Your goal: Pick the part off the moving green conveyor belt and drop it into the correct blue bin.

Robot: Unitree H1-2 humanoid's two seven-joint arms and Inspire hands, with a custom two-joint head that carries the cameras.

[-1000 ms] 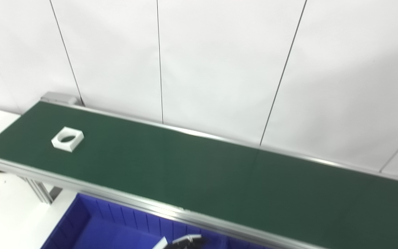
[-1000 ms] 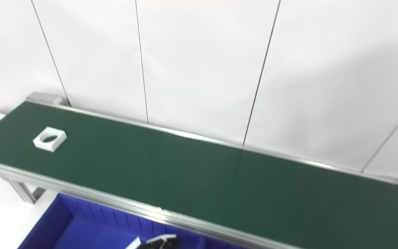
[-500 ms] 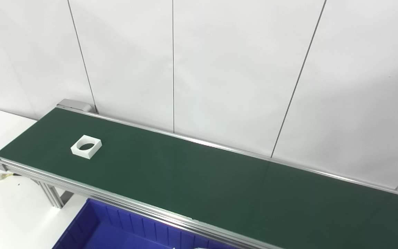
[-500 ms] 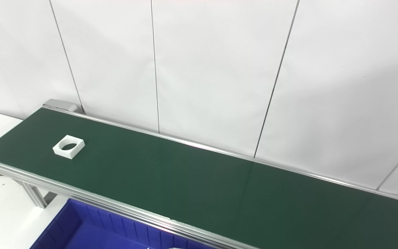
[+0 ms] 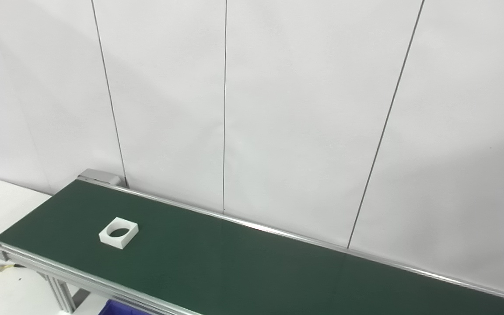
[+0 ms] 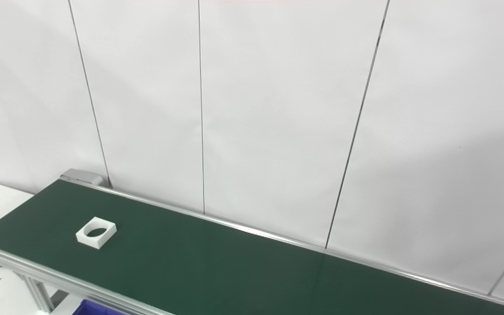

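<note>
Neither hand nor arm appears in either view, so whether each is spread, pressed together or holding something cannot be told, and no arm pose can be given. The part (image 5: 118, 232), a white square block with a round through-hole, lies flat on the green conveyor belt (image 5: 243, 267) near its left end, apart from both aluminium side rails. A corner of the blue bin (image 5: 118, 309) shows below the near rail (image 5: 72, 280) at the bottom edge; the right eye view shows a similar sliver of it. The left eye view shows the belt's left end and more of the white surface (image 5: 2, 205) beside it. A white panelled wall (image 5: 300, 109) stands behind the belt.
</note>
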